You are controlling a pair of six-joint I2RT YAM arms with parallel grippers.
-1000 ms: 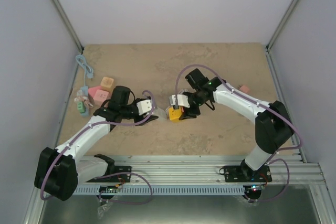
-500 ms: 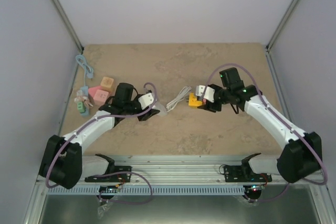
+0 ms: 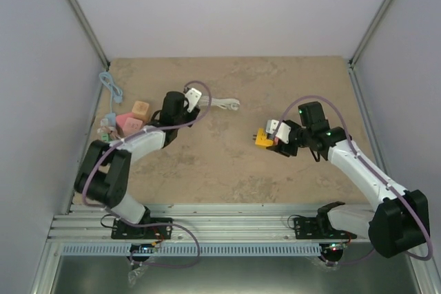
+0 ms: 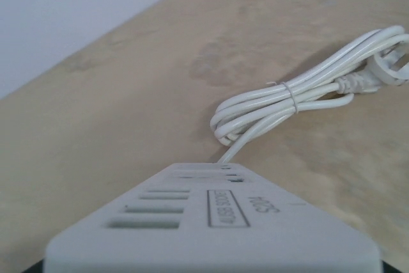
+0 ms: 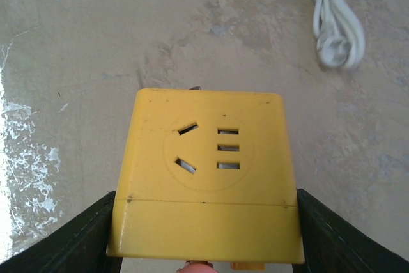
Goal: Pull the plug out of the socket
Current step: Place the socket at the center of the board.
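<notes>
Clamped by its flat sides in the right claw [image 3: 274, 135]: yellow socket cube [image 5: 204, 171], well apart from the white power strip [image 4: 217, 222] gripped in the left claw [image 3: 193, 96]. Probably light, rigid, smooth plastic; best taken across flat faces. Bundled cable [image 4: 287, 94] limp on mottled tan surface [image 3: 227, 177]; plain pale walls around.
</notes>
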